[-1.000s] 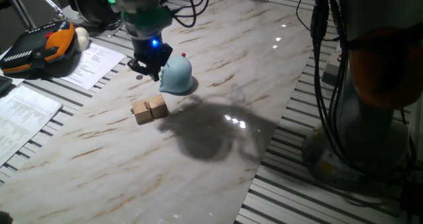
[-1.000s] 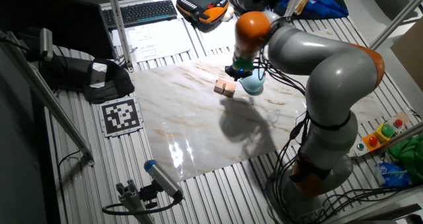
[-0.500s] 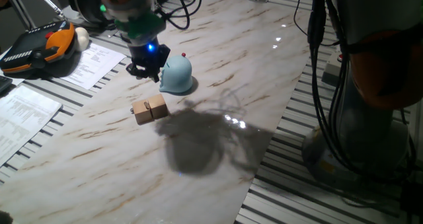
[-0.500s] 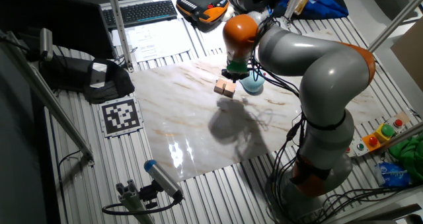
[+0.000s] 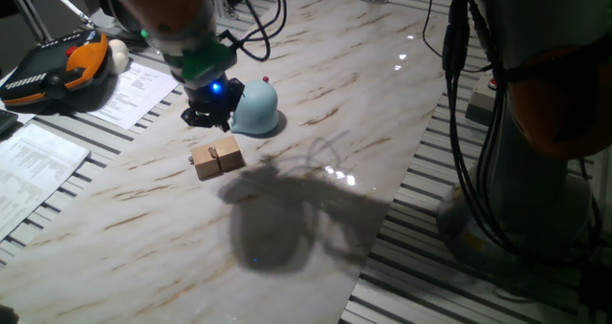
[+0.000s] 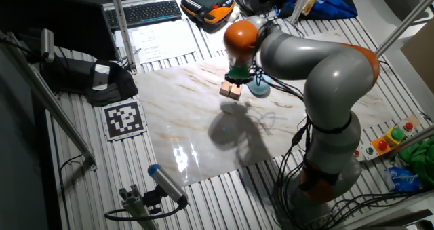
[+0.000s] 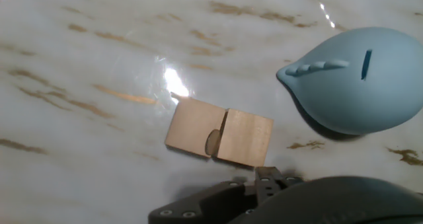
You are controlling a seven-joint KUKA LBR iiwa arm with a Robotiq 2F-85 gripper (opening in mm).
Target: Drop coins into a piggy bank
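Arm bent low, gripper [image 5: 210, 114] pointing down

Two wooden blocks [image 7: 219, 137] sit near the piggy bank [image 7: 357, 82], a bare gap between them; open surface [image 7: 79, 65] lies beyond.

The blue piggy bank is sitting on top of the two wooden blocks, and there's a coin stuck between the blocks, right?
Not quite. The piggy bank stands on the marble table beside the two wooden blocks, apart from them, not on top. The hand view shows this clearly. A coin does seem wedged between the blocks.
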